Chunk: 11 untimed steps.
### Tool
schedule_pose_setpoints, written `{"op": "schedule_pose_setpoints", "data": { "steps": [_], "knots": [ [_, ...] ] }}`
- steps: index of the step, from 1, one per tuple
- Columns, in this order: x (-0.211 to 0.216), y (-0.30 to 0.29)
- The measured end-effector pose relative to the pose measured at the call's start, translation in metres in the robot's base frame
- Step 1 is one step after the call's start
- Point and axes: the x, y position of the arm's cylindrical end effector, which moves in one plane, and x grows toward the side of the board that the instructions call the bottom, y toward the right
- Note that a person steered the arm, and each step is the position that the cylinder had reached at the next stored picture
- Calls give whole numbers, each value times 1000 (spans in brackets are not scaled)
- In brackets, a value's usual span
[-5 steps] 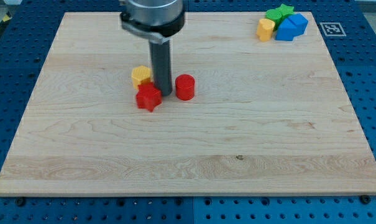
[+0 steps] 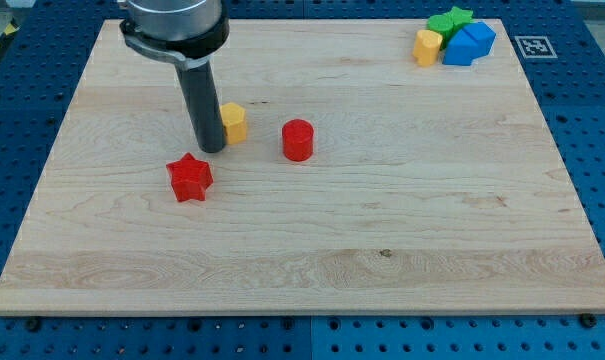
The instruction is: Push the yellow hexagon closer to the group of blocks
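Observation:
The yellow hexagon (image 2: 234, 122) lies left of the board's centre. My tip (image 2: 211, 149) rests on the board against the hexagon's left side, and the rod hides part of it. A red star (image 2: 190, 178) lies below and left of the tip, apart from it. A red cylinder (image 2: 298, 140) stands to the hexagon's right. The group of blocks sits at the view's top right: a yellow block (image 2: 427, 46), a green star (image 2: 450, 20) and a blue block (image 2: 469, 44), packed together.
The wooden board (image 2: 382, 250) lies on a blue perforated table. A black and white marker (image 2: 534, 46) lies off the board's top right corner.
My tip has moved left, from between the red star and red cylinder to the hexagon's left side. The red star has slid down and left. The yellow hexagon has hardly shifted.

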Motion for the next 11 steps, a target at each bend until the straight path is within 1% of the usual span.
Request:
{"op": "schedule_pose_setpoints", "data": {
  "steps": [1, 2, 4, 5, 7, 8, 9, 11],
  "knots": [
    [-17, 18],
    [-42, 27],
    [-96, 33],
    [-114, 35],
    [-115, 65],
    [-98, 96],
    [-75, 145],
    [-75, 243]
  ]
}}
